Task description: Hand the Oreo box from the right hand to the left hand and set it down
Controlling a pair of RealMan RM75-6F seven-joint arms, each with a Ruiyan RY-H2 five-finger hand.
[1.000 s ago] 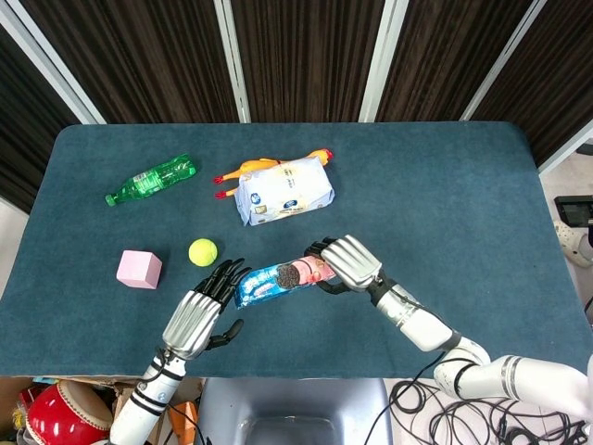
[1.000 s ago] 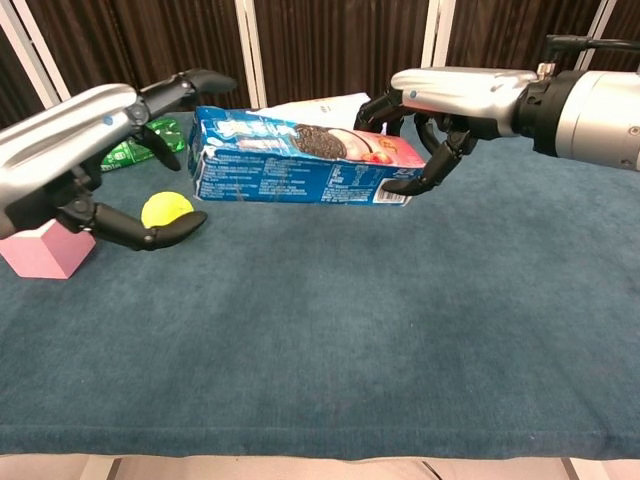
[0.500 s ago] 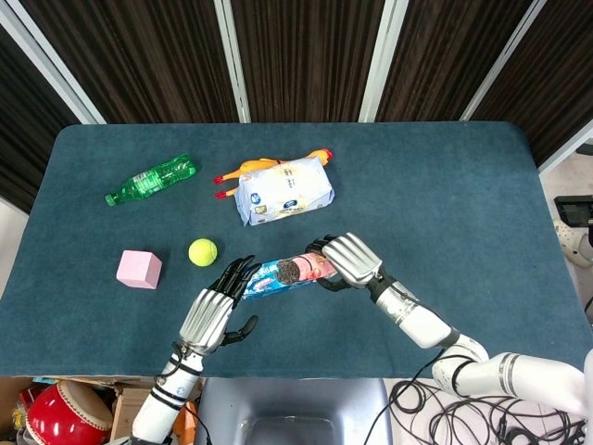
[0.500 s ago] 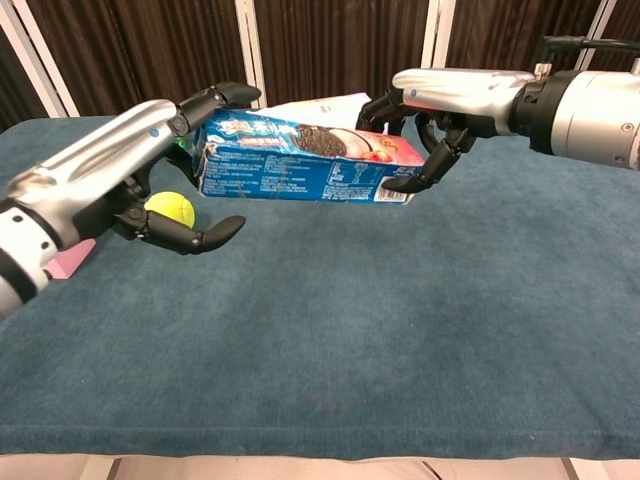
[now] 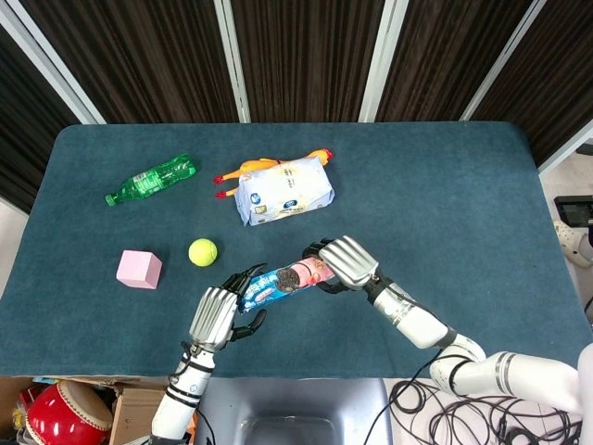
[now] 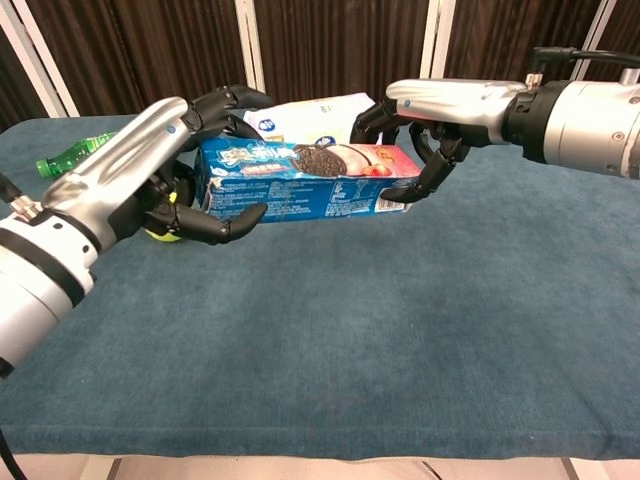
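Oreo box: held lengthwise in the air above the table's nearer half, blue end toward the robot's left, pink end toward its right.
Right robot hand: grips the pink end, fingers over the top, thumb beneath.
Left robot hand: now wraps the blue end, fingers curled over the top, thumb not yet against the front face; half a second ago the thumb hung clear below the box.
Table: dark teal, carpet-like cover with rounded corners.
Other objects: yellow ball and pink cube lie left of the box; a green bottle lies further back; a white pouch touches a rubber chicken behind it. None has moved.
Room: dark slatted panels with pale uprights stand behind the table; cables and a red drum sit on the floor nearby.
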